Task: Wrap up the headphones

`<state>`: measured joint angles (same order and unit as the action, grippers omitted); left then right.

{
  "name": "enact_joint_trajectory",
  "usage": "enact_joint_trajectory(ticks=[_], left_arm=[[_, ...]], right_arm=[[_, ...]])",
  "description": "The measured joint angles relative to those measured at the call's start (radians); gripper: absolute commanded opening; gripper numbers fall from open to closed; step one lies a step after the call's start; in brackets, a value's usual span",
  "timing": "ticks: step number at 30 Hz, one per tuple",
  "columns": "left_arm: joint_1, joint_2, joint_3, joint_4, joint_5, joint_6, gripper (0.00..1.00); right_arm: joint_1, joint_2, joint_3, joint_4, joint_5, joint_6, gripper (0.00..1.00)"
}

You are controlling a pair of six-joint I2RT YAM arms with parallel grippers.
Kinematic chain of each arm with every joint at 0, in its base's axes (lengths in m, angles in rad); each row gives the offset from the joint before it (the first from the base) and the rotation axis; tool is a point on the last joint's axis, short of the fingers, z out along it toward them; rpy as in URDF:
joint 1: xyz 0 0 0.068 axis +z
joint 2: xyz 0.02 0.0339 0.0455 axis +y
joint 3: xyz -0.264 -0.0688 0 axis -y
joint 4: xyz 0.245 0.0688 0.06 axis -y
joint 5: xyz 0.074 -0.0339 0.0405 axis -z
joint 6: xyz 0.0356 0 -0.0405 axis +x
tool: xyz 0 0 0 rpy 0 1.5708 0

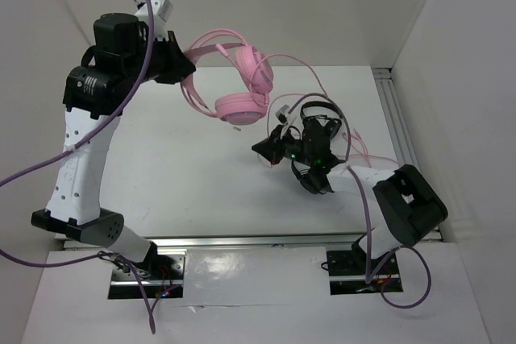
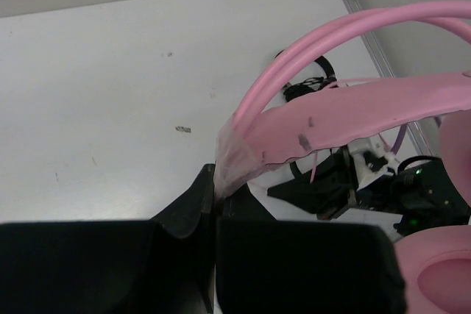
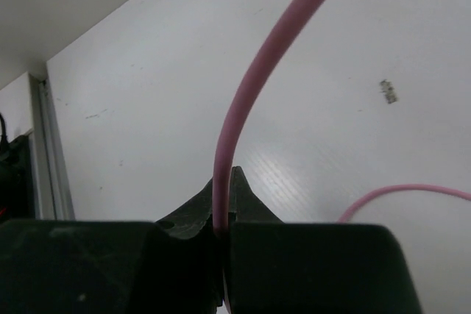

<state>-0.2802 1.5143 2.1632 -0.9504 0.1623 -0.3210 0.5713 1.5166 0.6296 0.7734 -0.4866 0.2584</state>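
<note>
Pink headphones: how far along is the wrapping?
Done: the left tool is shut on the headband of the large pink over-ear headphones, held above the white table. In hand: the right tool pinches the thin pink cable. Left: the cable hangs in loose loops; no turns show around the headset.

Left arm [image 1: 81, 159]: rearing high at left; left gripper [image 1: 187, 66] pinching headphones [image 1: 242, 106], jaws closed. Right arm [image 1: 403, 203]: bending low toward centre; right gripper [image 3: 224, 196] pinching cable [image 3: 250, 93], jaws closed tight.

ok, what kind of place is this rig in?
Probably a lab robot cell, not a home: bare white table boxed in by plain white panels, with an aluminium rail down one side.
</note>
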Motion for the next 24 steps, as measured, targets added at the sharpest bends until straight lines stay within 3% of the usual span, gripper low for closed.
enact_joint_trajectory(ticks=[5,14,18,24], left_arm=[[-0.001,-0.008,-0.045,-0.050,-0.029,0.002,0.00],[0.002,-0.178,-0.444,-0.068,-0.071,0.034,0.00],[-0.024,-0.249,-0.610,-0.059,0.019,0.057,0.00],[-0.206,-0.263,-0.718,-0.039,0.103,0.086,0.00]], right_arm=[[-0.057,-0.112,0.065,-0.164,0.074,-0.081,0.00],[-0.240,-0.198,0.322,-0.367,0.163,-0.170,0.00],[-0.283,-0.156,0.479,-0.442,0.158,-0.196,0.00],[-0.306,0.006,0.748,-0.549,0.110,-0.240,0.00]])
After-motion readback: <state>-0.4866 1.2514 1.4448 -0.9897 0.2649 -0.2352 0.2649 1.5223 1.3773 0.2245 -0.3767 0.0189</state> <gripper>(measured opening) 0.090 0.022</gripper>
